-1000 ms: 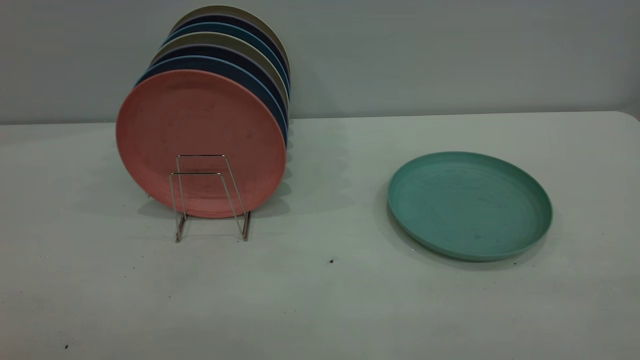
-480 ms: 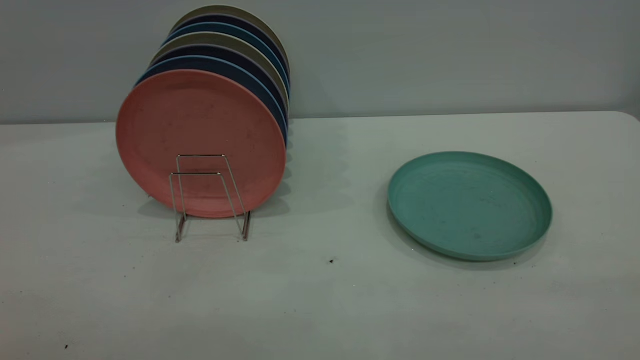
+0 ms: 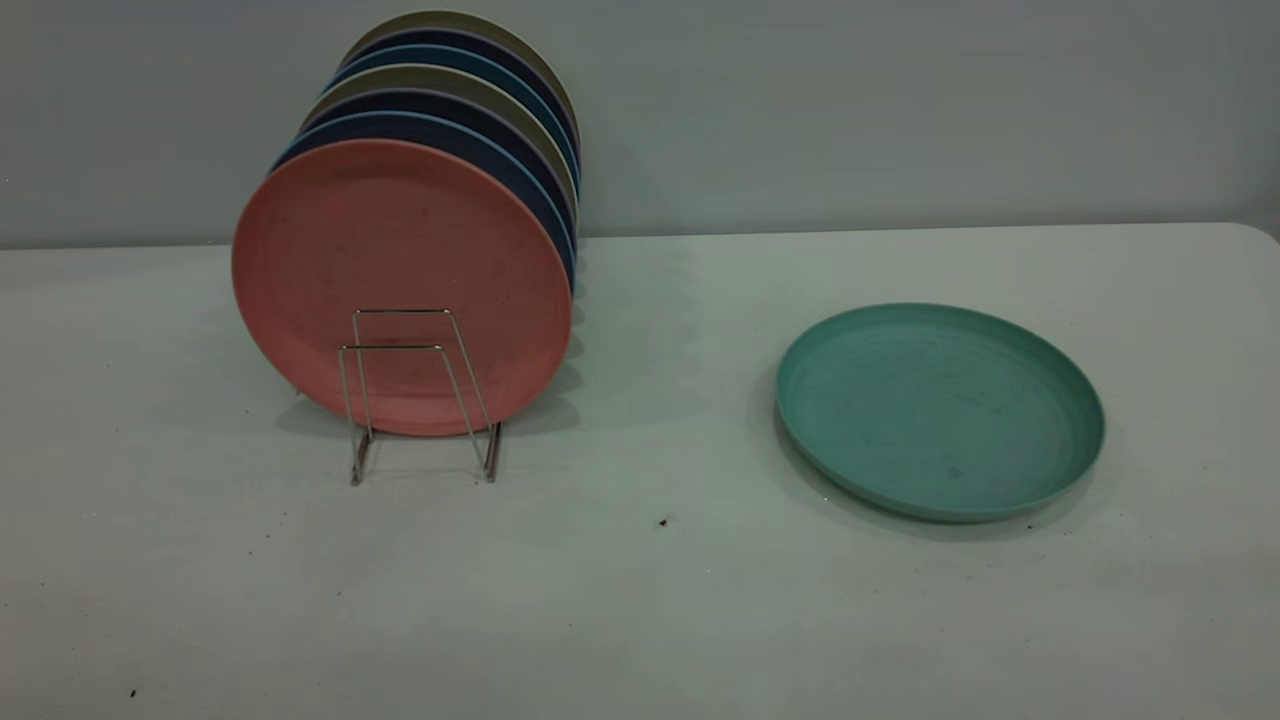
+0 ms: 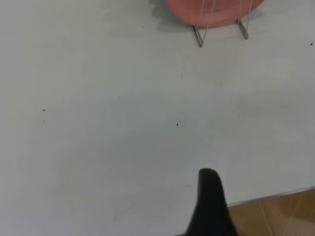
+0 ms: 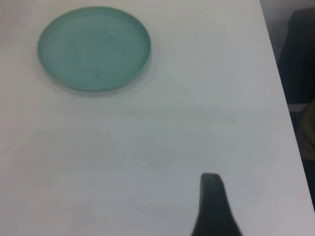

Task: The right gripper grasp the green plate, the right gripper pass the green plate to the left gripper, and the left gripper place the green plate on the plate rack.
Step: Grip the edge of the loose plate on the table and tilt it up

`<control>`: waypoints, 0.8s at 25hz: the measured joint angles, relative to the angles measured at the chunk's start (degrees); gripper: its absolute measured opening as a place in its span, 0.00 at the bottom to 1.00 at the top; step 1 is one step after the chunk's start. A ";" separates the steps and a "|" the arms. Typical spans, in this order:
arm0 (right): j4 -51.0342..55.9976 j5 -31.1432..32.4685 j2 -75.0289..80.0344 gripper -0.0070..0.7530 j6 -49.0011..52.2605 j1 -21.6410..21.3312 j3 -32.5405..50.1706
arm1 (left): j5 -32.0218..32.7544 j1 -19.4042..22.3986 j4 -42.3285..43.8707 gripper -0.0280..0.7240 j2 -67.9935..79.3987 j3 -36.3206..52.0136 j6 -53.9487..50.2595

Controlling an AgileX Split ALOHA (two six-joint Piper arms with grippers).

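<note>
The green plate lies flat on the white table, right of centre, rim up; the right wrist view shows the green plate far from my right gripper, of which only a dark tip shows. The plate rack stands at the left, its two front wire loops bare. Behind them a salmon-pink plate stands upright. A dark tip of my left gripper hangs over bare table near the front edge, well short of the plate rack. Neither gripper appears in the exterior view.
Several dark blue, teal and olive plates stand in a row behind the pink one. The table's front edge and wooden floor show in the left wrist view. The table's right edge runs near the right gripper.
</note>
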 joint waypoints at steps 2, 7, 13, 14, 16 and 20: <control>0.00 0.00 0.00 0.69 0.00 0.00 0.00 | 0.00 0.00 0.00 0.80 0.00 0.00 0.00; 0.00 0.00 0.00 0.69 0.00 0.00 0.00 | 0.00 0.00 0.00 0.80 0.00 0.00 0.00; 0.00 0.00 0.00 0.69 -0.90 0.00 0.00 | 0.00 0.00 0.00 0.80 0.00 0.00 0.00; 0.00 0.00 0.00 0.69 -1.07 0.00 0.00 | 0.00 0.00 0.00 0.80 0.00 0.00 0.00; 0.20 -0.06 0.00 0.69 -1.09 0.00 0.00 | 0.00 0.00 0.00 0.80 0.00 0.00 0.00; 1.34 -4.31 1.18 0.69 -2.65 0.00 -1.12 | -2.14 0.00 0.05 0.80 1.96 -1.06 -1.48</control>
